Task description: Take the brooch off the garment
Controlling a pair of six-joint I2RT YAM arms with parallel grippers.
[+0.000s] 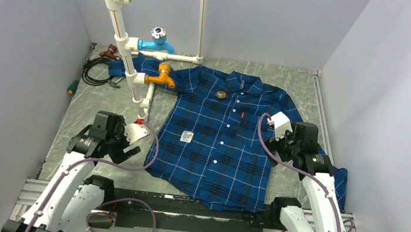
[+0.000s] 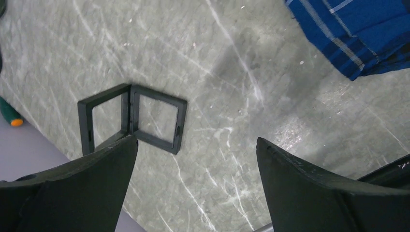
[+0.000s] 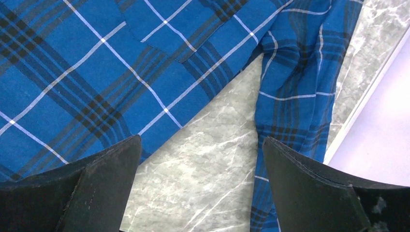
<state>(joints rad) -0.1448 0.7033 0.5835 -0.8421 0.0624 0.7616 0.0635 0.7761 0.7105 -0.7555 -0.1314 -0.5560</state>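
The garment, a blue plaid shirt (image 1: pixel 217 147), lies flat on the table with its collar at the far side. The brooch (image 1: pixel 221 94), a small brown disc, sits on the shirt just below the collar. My left gripper (image 1: pixel 122 152) hovers over bare table left of the shirt's hem. In the left wrist view it (image 2: pixel 196 145) is open and empty, with a shirt corner (image 2: pixel 358 34) at upper right. My right gripper (image 1: pixel 283 149) is at the shirt's right side. In the right wrist view it (image 3: pixel 200 145) is open and empty over the gap between shirt body (image 3: pixel 72 72) and sleeve (image 3: pixel 295 87).
A white PVC pipe frame (image 1: pixel 122 41) with a blue valve (image 1: pixel 158 40) and orange tap (image 1: pixel 162 76) stands at the back left. A cable coil (image 1: pixel 97 70) and screwdriver (image 1: pixel 73 88) lie far left. A black hinged frame (image 2: pixel 133 118) lies under my left gripper. Walls enclose the table.
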